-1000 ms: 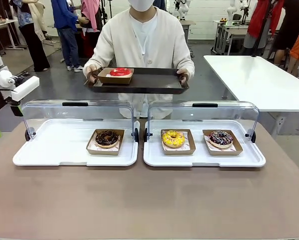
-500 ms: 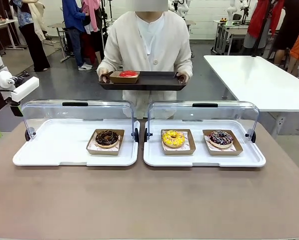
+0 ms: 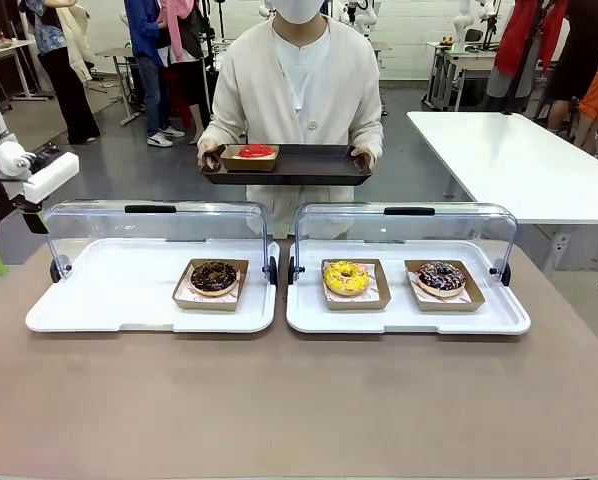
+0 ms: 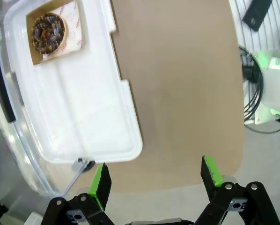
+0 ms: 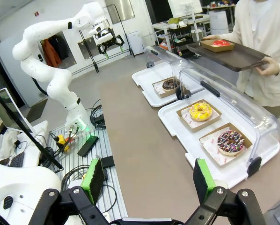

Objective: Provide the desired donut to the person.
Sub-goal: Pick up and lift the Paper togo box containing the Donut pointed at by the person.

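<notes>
The person stands at the far side of the brown table, both hands holding a dark tray. It carries a red-glazed donut in a cardboard dish near the tray's left end in the front view. Two white display cases sit side by side on the table, clear lids swung up at the back. The left case holds a chocolate donut. The right case holds a yellow donut and a sprinkled dark donut (each on its own cardboard dish). The left gripper hangs over the table edge near the left case's corner, jaws wide apart and empty. The right gripper is likewise spread wide and empty, well apart from the cases.
</notes>
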Available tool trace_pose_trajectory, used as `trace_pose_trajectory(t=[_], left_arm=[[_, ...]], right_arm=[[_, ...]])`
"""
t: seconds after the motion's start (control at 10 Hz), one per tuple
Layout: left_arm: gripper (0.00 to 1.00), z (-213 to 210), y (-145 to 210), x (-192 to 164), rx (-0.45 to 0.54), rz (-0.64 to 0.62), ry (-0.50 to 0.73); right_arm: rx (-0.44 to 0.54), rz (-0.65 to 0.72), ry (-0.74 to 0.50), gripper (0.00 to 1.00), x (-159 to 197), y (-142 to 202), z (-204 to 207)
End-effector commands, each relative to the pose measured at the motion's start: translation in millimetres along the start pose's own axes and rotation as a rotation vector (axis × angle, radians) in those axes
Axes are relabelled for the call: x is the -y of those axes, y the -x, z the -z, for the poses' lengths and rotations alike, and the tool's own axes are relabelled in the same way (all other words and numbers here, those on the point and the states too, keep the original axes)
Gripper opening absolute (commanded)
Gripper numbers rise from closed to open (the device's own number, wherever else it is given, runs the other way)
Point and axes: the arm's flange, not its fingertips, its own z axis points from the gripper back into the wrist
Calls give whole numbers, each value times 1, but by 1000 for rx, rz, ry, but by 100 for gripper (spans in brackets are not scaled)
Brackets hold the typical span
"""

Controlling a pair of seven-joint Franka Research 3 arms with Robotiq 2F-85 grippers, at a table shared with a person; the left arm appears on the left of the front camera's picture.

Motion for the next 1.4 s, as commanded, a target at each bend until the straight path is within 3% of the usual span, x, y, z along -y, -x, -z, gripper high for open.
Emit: trace_pose_trajectory(t=[0.0, 0.1, 0.5, 0.6, 1.1, 1.3], left_arm=[[100, -7, 57, -33, 396, -4, 83], [100, -7, 95, -47, 551, 16, 82], [100, 21, 203, -36, 975, -27, 26], [100, 32, 217, -16, 1080, -44, 12], [100, 54, 255, 41, 1180, -146, -139], [100, 43, 257, 37, 1143, -156, -181]], right_arm=[[20, -20, -3, 100, 0, -1, -1], [20, -20, -3, 100, 0, -1, -1], [20, -20, -3, 100, 0, -1, -1], [20, -20, -3, 100, 0, -1, -1], [20, -20, -3, 100, 0, -1, -1], [20, -20, -3, 100, 0, -1, -1]])
